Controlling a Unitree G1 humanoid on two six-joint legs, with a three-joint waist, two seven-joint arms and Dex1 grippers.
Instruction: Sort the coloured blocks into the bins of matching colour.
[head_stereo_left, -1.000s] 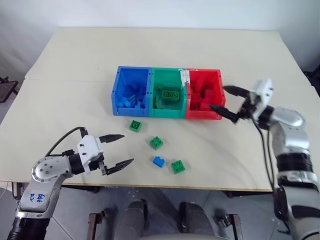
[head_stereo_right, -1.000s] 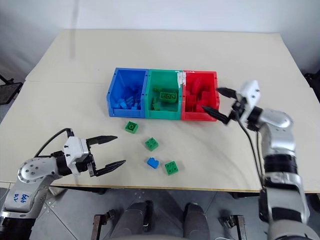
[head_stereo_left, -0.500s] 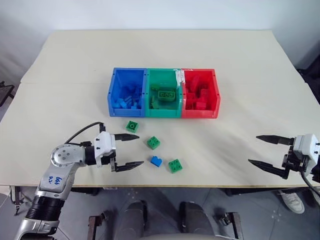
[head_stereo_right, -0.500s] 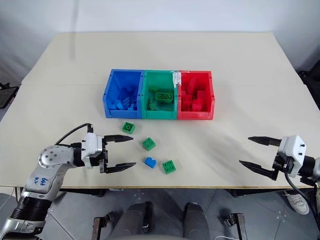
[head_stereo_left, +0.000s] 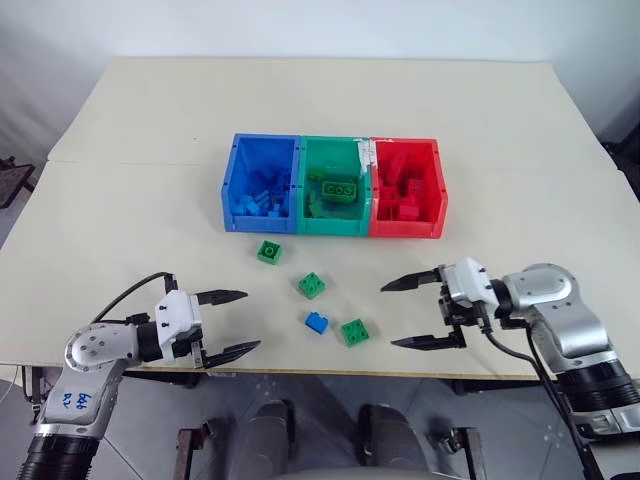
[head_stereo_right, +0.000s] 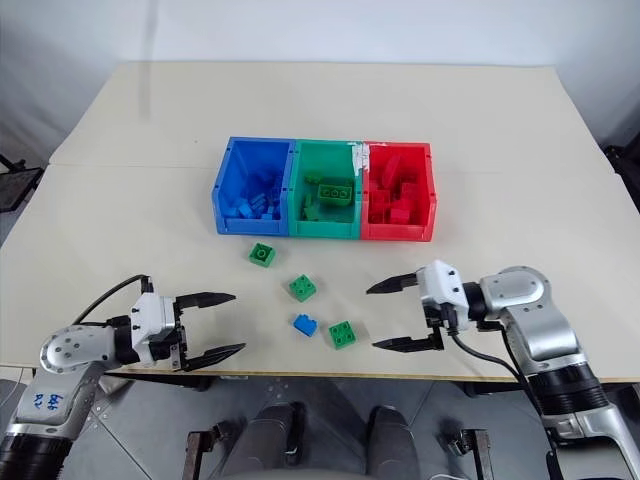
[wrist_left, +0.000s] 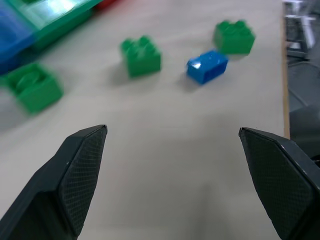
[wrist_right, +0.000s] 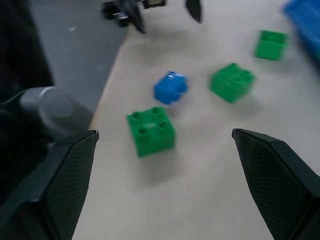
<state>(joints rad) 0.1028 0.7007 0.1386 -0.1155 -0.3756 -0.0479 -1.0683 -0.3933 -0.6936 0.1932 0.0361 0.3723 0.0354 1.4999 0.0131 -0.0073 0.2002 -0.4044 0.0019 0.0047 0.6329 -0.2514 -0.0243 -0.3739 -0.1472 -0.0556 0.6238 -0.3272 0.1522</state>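
Three green blocks (head_stereo_left: 268, 252) (head_stereo_left: 312, 285) (head_stereo_left: 354, 332) and one blue block (head_stereo_left: 317, 322) lie loose on the table in front of the bins. The blue bin (head_stereo_left: 258, 222), green bin (head_stereo_left: 335, 226) and red bin (head_stereo_left: 405, 229) stand joined in a row, each holding pieces of its own colour. My left gripper (head_stereo_left: 250, 320) is open, left of the blue block and pointing right at it. My right gripper (head_stereo_left: 388, 316) is open just right of the nearest green block (wrist_right: 151, 131), pointing left. Neither holds anything.
The blue block, the nearest green block and both grippers sit close to the table's front edge (head_stereo_left: 330, 374). Beige tabletop (head_stereo_left: 330, 100) stretches wide behind the bins and to both sides.
My right gripper left the red bin's right side, swung out and back, and now points left at the loose blocks. The left gripper reached toward the blocks, then drew back left. The blocks kept still.
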